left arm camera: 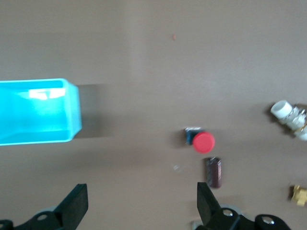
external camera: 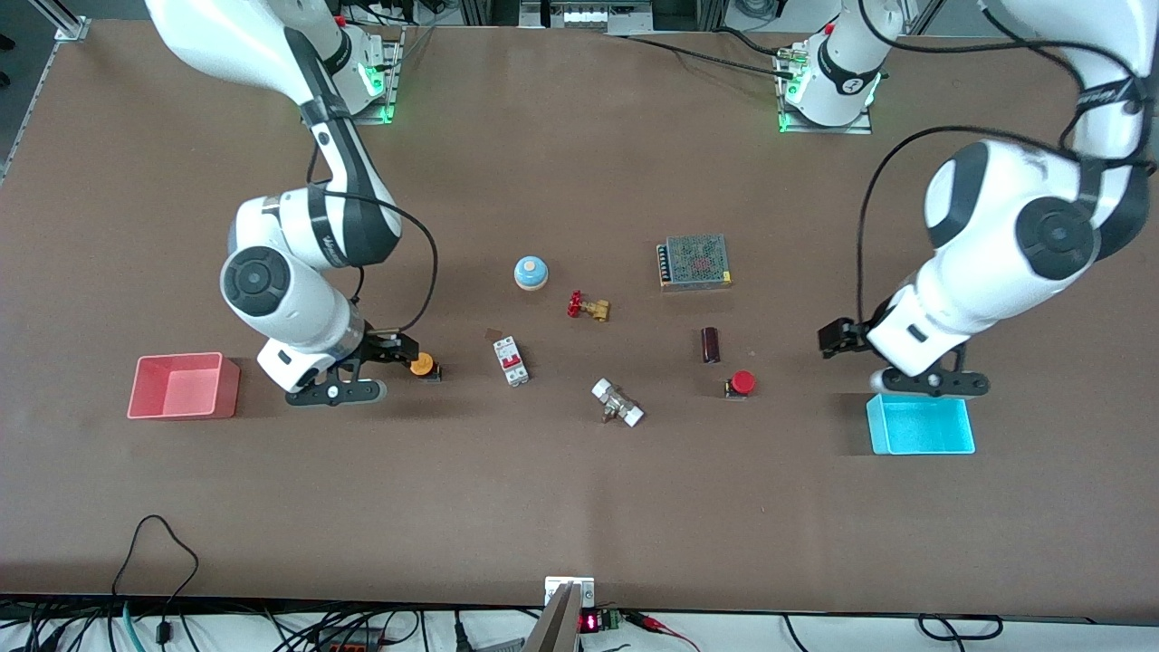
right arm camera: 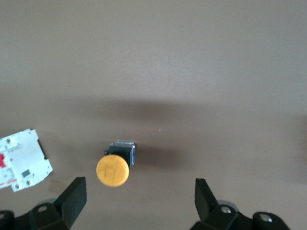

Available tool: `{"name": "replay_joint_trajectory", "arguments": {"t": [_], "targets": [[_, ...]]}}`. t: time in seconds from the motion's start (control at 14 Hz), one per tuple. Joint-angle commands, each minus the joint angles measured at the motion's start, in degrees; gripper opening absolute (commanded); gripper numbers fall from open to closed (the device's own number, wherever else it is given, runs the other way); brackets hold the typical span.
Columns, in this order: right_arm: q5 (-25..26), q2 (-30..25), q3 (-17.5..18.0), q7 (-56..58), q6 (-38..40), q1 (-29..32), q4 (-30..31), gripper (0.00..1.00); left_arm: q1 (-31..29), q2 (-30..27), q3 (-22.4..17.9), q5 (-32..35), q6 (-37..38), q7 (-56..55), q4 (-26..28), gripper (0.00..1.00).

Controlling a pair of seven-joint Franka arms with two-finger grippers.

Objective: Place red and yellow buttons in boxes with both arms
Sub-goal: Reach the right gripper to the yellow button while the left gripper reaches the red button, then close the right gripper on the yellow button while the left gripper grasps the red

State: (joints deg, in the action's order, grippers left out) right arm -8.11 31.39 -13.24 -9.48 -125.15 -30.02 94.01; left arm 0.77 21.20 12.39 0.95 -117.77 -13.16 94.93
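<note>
The yellow button (external camera: 422,365) (right arm camera: 113,170) lies on the table between the pink box (external camera: 178,357) and a white breaker. My right gripper (external camera: 398,349) (right arm camera: 139,184) is open just beside it, on the pink box's side. The cap sits ahead of the fingertips and off toward one finger, not between them. The red button (external camera: 742,383) (left arm camera: 204,142) rests toward the left arm's end, apart from the cyan box (external camera: 922,446) (left arm camera: 72,110). My left gripper (external camera: 834,337) (left arm camera: 141,191) hangs open over bare table between the red button and the cyan box, holding nothing.
Mid-table stand a light-blue dome (external camera: 531,273), a brass valve with a red handwheel (external camera: 587,307), a grey mesh-topped box (external camera: 694,261), a white circuit breaker (external camera: 512,360), a white pipe fitting (external camera: 617,403) and a dark cylinder (external camera: 711,345) close by the red button.
</note>
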Motion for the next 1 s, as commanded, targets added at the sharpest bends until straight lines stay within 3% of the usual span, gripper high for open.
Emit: {"name": "replay_joint_trajectory", "arguments": {"t": [0.0,0.36,0.64,0.93], "targets": [[-0.95,2.27,-0.56,-3.16,-1.59,-1.97,-1.64,1.00,2.74,5.33,0.00,-0.51,-3.94,-4.67,-2.47,1.00],[-0.95,4.64,-0.56,-4.75,-2.56,-3.29,-1.64,1.00,6.70,12.19,-0.61,-0.33,-11.16,-10.57,-2.12,1.00],[-2.34,6.49,-0.48,-4.84,-3.61,-3.65,-1.55,1.00,7.67,15.97,-0.53,3.70,-14.93,-15.13,-1.94,1.00],[-3.06,8.07,-0.56,-4.58,-3.88,-4.44,-1.55,1.00,8.55,17.82,-0.53,5.55,-15.21,-17.25,-1.94,1.00]]}}
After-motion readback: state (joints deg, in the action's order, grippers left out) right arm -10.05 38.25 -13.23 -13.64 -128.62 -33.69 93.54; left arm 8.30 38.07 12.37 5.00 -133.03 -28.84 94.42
